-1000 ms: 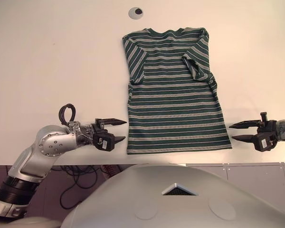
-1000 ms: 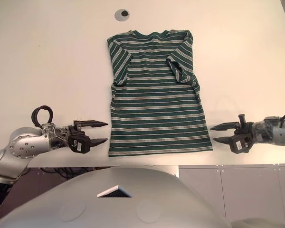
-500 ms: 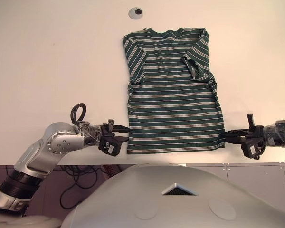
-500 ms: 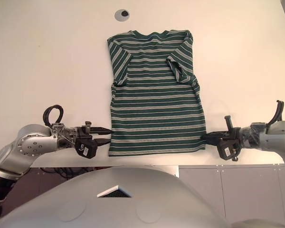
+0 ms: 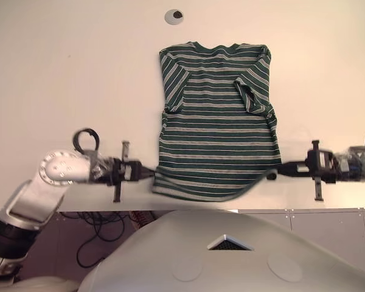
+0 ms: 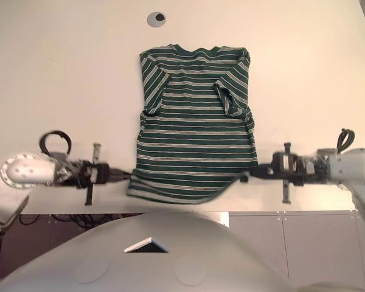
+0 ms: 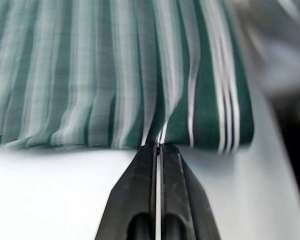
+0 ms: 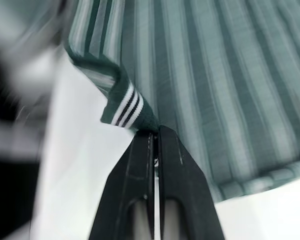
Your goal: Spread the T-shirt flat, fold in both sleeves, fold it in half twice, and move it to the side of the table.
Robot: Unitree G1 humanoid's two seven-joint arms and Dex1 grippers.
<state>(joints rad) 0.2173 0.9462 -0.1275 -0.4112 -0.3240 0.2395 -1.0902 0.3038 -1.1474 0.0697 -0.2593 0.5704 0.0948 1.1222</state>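
Observation:
A green T-shirt (image 5: 216, 115) with white stripes lies on the white table (image 5: 67, 91), collar at the far side and both sleeves folded in over the body. My left gripper (image 5: 151, 174) is shut on the shirt's near left hem corner (image 7: 160, 135). My right gripper (image 5: 274, 174) is shut on the near right hem corner (image 8: 127, 107). Between the two grippers the hem (image 5: 201, 191) is lifted off the table and sags in the middle.
A round grey grommet (image 5: 174, 16) sits in the table just beyond the collar. Bare tabletop lies to the left (image 5: 61, 73) and right (image 5: 328, 79) of the shirt. The table's near edge (image 5: 97, 210) runs just below both grippers.
Both grippers moved inward to the hem corners, shut on them and turned. The hem has lifted and the collar has shifted a little toward the table's near edge.

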